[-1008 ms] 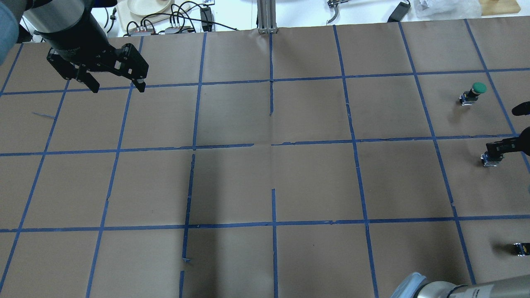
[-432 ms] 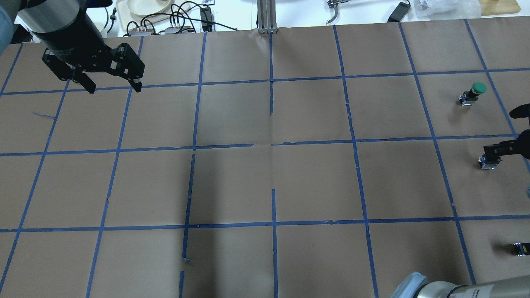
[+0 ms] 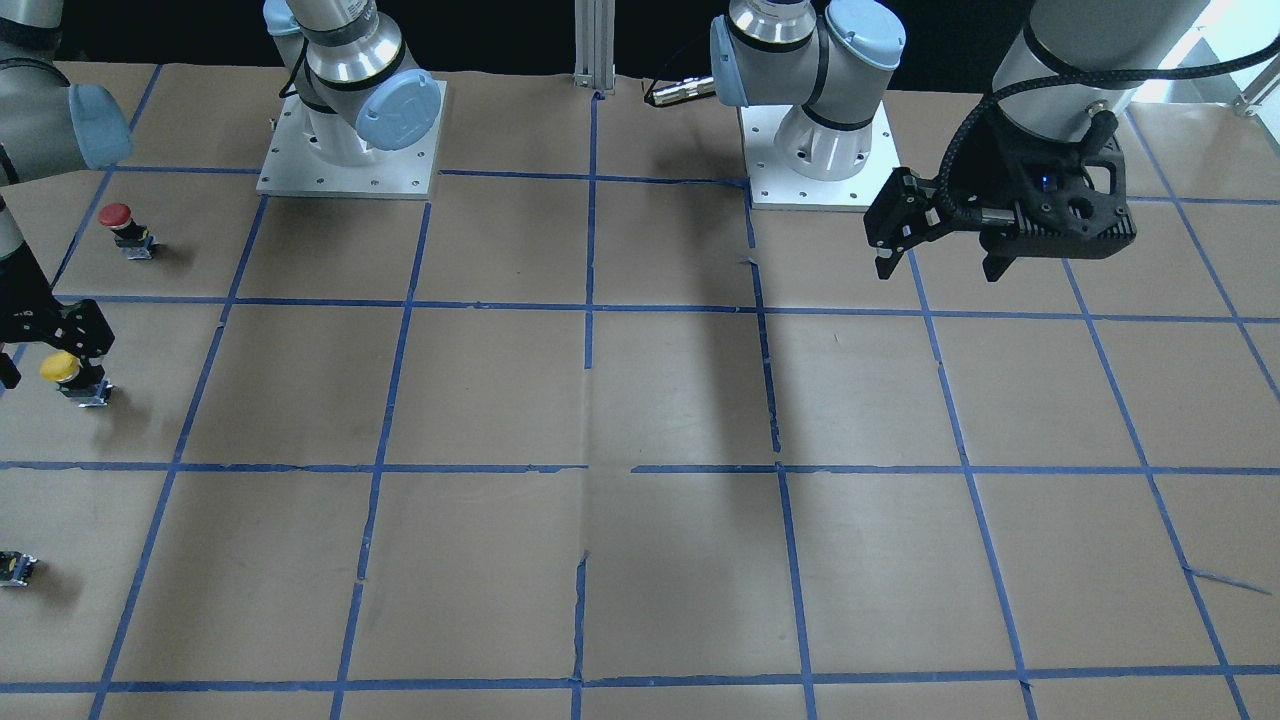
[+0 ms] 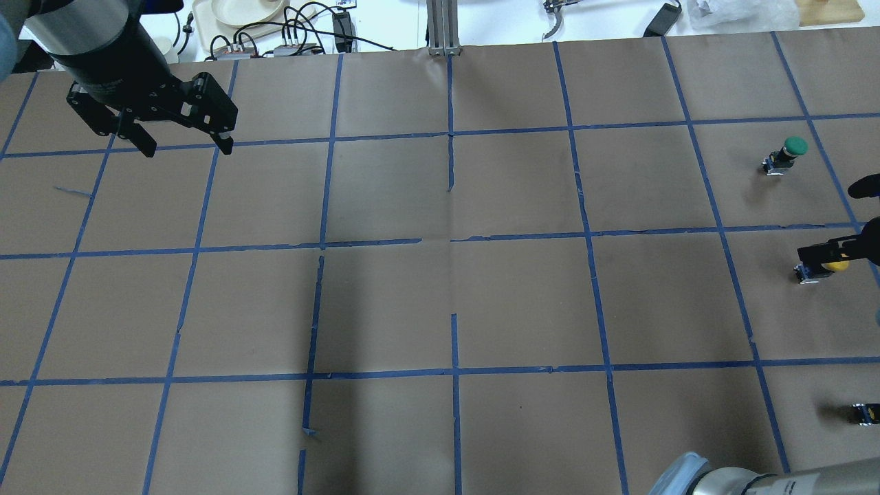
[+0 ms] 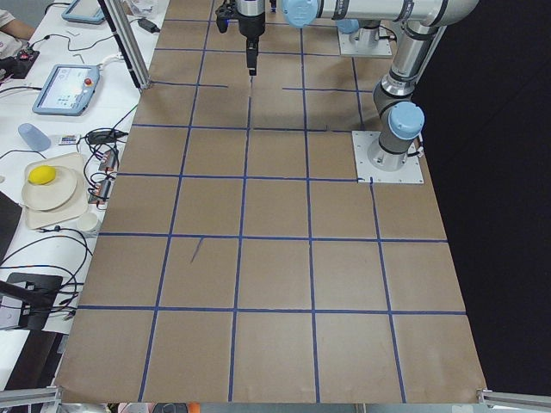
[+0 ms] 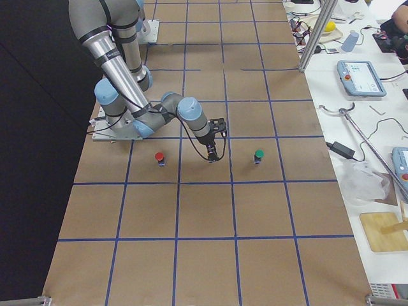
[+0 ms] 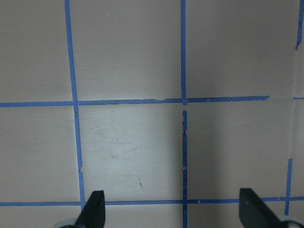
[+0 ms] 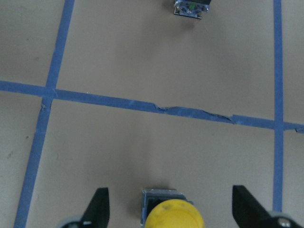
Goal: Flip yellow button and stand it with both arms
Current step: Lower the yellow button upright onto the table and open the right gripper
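The yellow button (image 3: 62, 369) stands upright on the brown paper, cap up on its black-and-grey body. It also shows in the overhead view and the right wrist view. My right gripper (image 3: 50, 358) is open just above it, one finger on each side and neither touching; it shows at the overhead view's right edge (image 4: 828, 220) and in its wrist view (image 8: 173, 209). My left gripper (image 4: 187, 147) is open and empty, held high over the table's far left; it also shows from the front (image 3: 936, 272) and in its wrist view (image 7: 172, 211).
A red button (image 3: 118, 222) stands nearer the robot's base. A green button (image 4: 790, 150) stands farther out. A small black-and-yellow piece sits at the frame edge (image 3: 15, 568), and one shows overhead (image 4: 865, 412). Blue tape lines grid the paper.
The right gripper has opened wider, so the yellow cap it covered now shows. The left gripper has hardly moved.
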You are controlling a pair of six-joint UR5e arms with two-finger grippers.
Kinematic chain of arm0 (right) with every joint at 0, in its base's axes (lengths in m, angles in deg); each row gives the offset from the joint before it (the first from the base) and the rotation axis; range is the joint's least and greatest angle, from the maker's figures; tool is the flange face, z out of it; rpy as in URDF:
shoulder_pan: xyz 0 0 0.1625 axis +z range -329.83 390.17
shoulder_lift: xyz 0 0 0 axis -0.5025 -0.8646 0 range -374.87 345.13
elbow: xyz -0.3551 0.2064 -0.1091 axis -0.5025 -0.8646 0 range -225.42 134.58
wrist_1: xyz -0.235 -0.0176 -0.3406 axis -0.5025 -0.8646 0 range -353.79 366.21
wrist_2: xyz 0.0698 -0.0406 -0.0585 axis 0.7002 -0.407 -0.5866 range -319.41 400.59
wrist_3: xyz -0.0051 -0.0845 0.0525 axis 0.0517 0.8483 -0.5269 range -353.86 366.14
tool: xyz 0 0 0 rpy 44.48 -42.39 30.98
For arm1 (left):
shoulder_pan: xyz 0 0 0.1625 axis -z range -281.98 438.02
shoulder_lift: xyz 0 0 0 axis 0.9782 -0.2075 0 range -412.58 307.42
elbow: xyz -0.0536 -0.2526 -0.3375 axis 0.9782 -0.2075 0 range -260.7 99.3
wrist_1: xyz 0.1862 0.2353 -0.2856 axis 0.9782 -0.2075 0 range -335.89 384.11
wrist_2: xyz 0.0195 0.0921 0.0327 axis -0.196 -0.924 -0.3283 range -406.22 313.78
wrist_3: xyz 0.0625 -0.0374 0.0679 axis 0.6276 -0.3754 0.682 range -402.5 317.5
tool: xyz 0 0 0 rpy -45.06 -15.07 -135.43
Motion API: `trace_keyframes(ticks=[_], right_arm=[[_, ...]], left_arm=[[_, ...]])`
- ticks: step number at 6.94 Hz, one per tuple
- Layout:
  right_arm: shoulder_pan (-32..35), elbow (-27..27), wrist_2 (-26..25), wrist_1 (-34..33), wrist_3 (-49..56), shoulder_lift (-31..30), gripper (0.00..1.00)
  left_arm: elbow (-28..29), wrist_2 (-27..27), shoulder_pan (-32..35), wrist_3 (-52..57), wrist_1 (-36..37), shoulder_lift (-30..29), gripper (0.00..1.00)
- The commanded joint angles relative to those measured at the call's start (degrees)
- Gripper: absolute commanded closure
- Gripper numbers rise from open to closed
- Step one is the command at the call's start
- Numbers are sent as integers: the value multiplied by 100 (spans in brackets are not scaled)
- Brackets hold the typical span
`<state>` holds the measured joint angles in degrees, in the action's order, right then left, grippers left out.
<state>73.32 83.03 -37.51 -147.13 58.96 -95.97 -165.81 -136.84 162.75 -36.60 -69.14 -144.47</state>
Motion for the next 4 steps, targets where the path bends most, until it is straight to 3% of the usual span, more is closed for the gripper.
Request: trace_keyframes(ticks=[1,3,4], right_arm=[[43,-605,-224,1602,-594,-448,0],[340,-1817,-425,3486,-1009,-539,0],[760,-2266,-913,4051,-1499,-539,0]], left_arm=[[21,0,0,-1,-18,-4,0],[65,9,-18,-1,-158,13,0],[66,0,-18,-1,-211,22,0]])
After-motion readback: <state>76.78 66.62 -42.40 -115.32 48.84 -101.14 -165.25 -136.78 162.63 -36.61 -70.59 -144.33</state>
